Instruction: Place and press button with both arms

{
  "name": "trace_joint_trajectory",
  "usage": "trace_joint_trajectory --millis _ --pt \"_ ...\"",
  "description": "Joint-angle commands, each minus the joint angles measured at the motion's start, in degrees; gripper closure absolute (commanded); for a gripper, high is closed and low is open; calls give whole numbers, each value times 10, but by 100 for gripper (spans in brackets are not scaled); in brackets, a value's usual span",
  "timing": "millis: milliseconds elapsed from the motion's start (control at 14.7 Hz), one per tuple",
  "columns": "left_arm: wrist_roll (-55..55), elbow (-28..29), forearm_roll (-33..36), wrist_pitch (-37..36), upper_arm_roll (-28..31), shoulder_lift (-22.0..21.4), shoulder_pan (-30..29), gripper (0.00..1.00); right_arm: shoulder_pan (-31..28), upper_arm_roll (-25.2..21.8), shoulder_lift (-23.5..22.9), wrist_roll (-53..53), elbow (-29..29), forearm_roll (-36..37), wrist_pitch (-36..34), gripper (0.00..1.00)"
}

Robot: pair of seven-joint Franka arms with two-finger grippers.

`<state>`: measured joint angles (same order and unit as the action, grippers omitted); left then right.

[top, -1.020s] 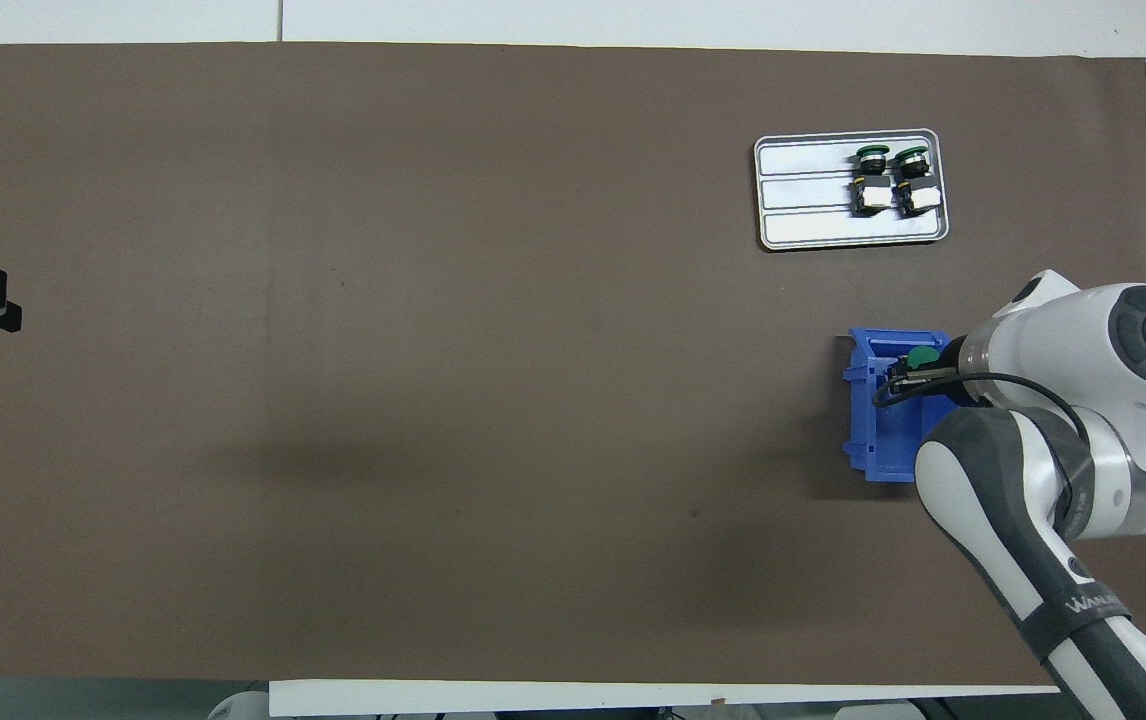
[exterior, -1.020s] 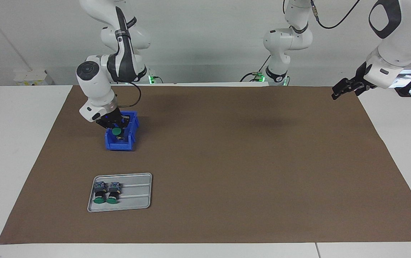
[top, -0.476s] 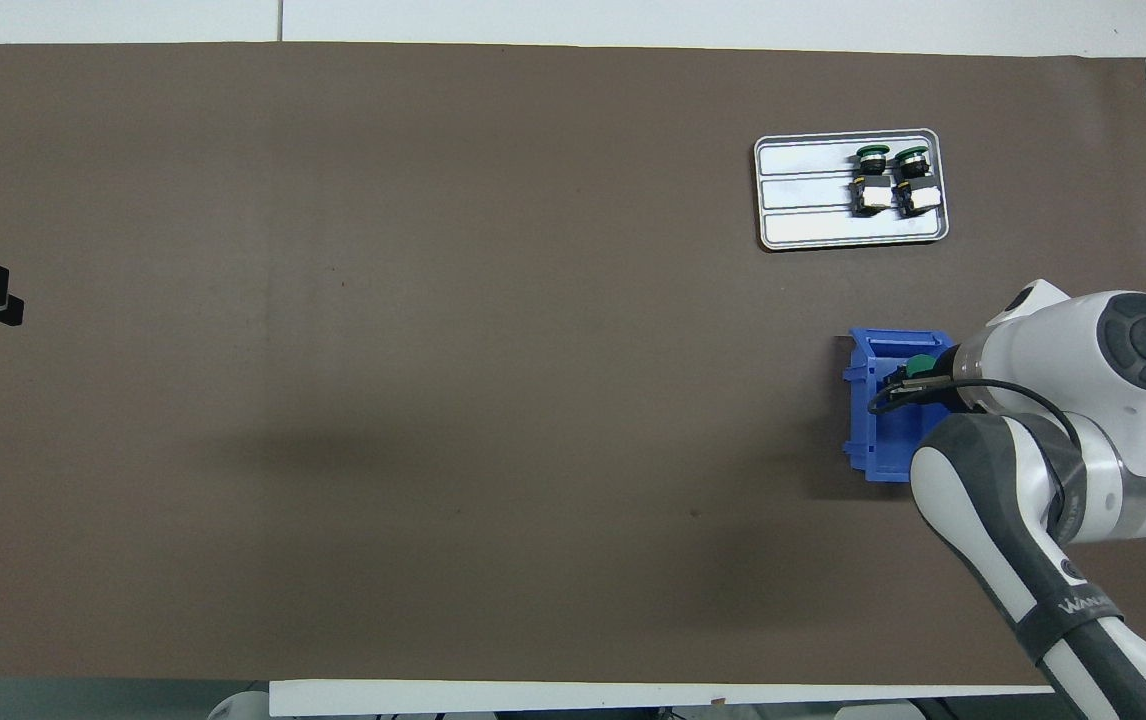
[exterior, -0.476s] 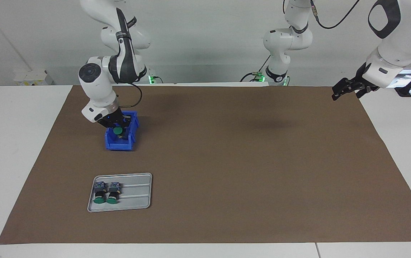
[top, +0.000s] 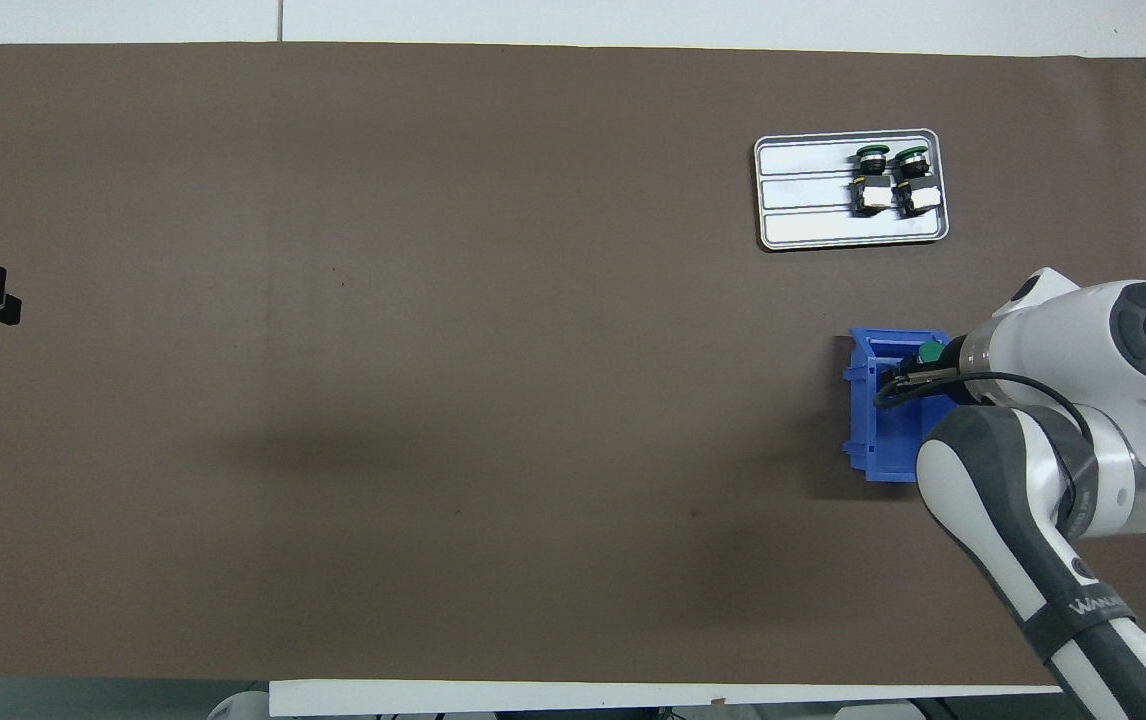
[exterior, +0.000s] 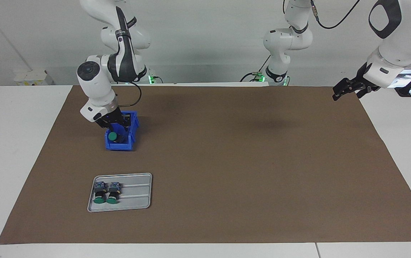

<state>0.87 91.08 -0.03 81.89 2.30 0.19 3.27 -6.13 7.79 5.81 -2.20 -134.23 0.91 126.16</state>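
Note:
A button with a green cap [exterior: 112,136] lies tilted inside a blue bin [exterior: 120,146], right under my right gripper [exterior: 114,129], which reaches down into the bin. From overhead the same green cap [top: 930,353] shows at the bin's [top: 871,440] farther end, beside the right gripper [top: 908,378]. Whether the button is held cannot be made out. My left gripper [exterior: 336,94] hangs open and holds nothing, raised over the mat's edge at the left arm's end; its tips [top: 3,305] show at the overhead view's edge.
A grey metal tray [exterior: 137,193] lies farther from the robots than the bin, with two more green-capped buttons [exterior: 106,193] side by side at one end. A brown mat [exterior: 248,161] covers the table.
The green cap has dropped lower into the bin and tipped away from the robots. The right gripper has shifted slightly above it. The left arm has stayed put.

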Motion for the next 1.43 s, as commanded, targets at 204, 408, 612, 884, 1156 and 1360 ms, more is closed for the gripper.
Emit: trace_joint_trajectory --millis 204,408,612,884,1156,1360 --pt "-3 12 9 10 -1 -10 -3 0 -2 6 3 -16 162 -11 -164 1" --pt "-3 12 9 10 -1 -10 -3 0 -9 5 -21 -16 292 -11 -287 1" --pt "-3 12 9 10 -1 -10 -3 0 -17 1 -47 -16 423 -7 -389 1" --pt "-3 12 9 10 -1 -10 -3 0 -41 0 -80 -14 495 -2 -438 1" --pt "-3 12 9 10 -1 -10 -3 0 -47 1 -79 -15 493 -1 -443 1" --pt "-3 12 9 10 -1 -10 -3 0 -47 1 -78 -15 493 -2 -449 1"
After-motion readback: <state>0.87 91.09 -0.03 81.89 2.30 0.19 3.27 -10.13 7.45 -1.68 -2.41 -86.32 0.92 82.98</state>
